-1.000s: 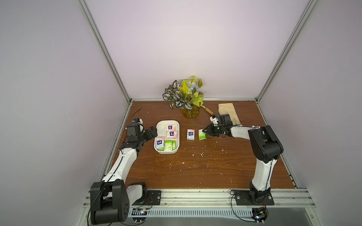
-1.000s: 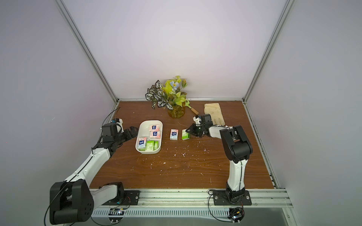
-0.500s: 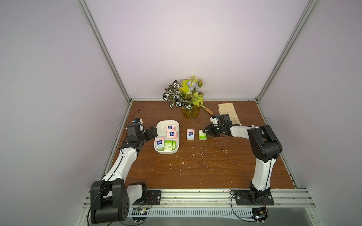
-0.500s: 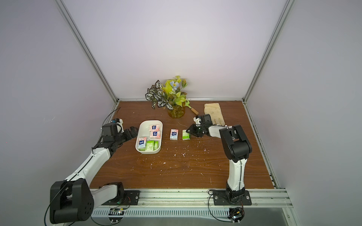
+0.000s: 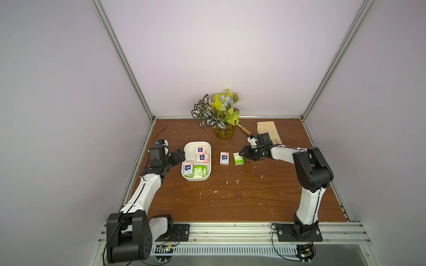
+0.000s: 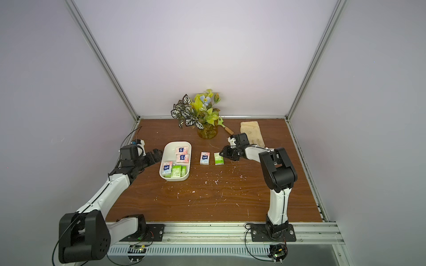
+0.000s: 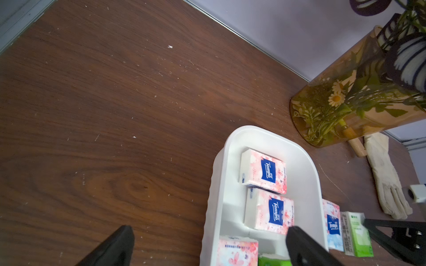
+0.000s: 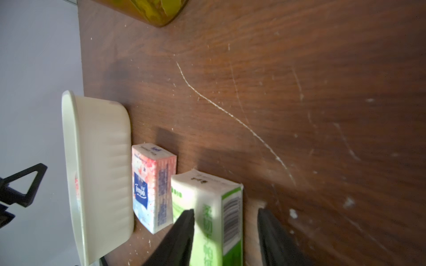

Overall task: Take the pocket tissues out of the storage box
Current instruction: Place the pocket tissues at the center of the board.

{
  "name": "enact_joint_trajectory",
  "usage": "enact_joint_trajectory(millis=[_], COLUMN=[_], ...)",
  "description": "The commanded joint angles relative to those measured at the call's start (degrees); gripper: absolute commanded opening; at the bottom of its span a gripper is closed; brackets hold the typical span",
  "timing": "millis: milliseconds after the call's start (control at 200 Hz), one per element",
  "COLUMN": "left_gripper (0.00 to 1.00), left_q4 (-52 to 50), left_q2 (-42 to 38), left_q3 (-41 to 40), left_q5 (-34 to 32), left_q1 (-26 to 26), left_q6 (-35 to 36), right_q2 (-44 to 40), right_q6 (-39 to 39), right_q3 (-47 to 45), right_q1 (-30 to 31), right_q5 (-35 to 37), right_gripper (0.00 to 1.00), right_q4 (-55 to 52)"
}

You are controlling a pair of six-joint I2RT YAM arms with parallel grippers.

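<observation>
The white storage box [image 5: 191, 152] [image 6: 171, 150] holds several pocket tissues: pink packets [image 5: 202, 158] and green ones [image 5: 198, 171]. A pink packet [image 5: 224, 158] [image 8: 149, 184] and a green packet [image 5: 238, 159] [image 8: 214, 195] lie on the wood just right of the box. My right gripper [image 5: 241, 153] [image 8: 226, 210] is open, its jaws straddling the green packet's end with a gap on one side. At the box's left side my left gripper [image 5: 181, 154] [image 7: 208, 228] is wide open and empty, its jaws hovering above the box wall [image 7: 215, 184].
An amber plant pot [image 5: 224, 132] stands behind the box, with a wooden-handled tool [image 5: 245, 130] beside it. A cream glove [image 5: 268, 129] lies at the back right, close behind my right wrist. White crumbs dot the table.
My right gripper's jaws have opened off the green packet, which stays on the table beside the pink one. The left arm has not moved.
</observation>
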Motion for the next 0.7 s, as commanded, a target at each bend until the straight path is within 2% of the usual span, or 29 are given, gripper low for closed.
enact_joint_trajectory(millis=[0, 280, 365, 541, 696], left_gripper=[0.99, 1.0, 0.94, 0.78, 0.71], left_q4=[-0.49, 1.34, 2.34, 3.1, 3.37], left_q2=[0.08, 1.13, 2.39, 5.83, 7.06], left_q3=[0.41, -1.41, -2.03, -1.88, -2.07], left_q5=[-0.07, 3.7, 5.43, 8.79, 9.43], left_q1=[0.64, 0.58, 0.6, 0.66, 0.66], left_q6=[0.75, -1.52, -2.66, -2.8, -2.63], right_q2=[-4.45, -10.09, -10.39, -10.54, -7.85], right_q6=[-3.21, -11.63, -12.02, -4.38, 2.24], right_q3=[2.35, 10.61, 14.08, 16.19, 18.48], right_q1=[0.16, 5.51, 8.03, 14.65, 21.6], right_q5=[4.52, 11.9, 11.34, 2.44, 1.52], right_gripper=[0.52, 0.57, 0.57, 0.58, 0.6], right_q4=[-5.8, -15.4, -17.73, -12.15, -8.57])
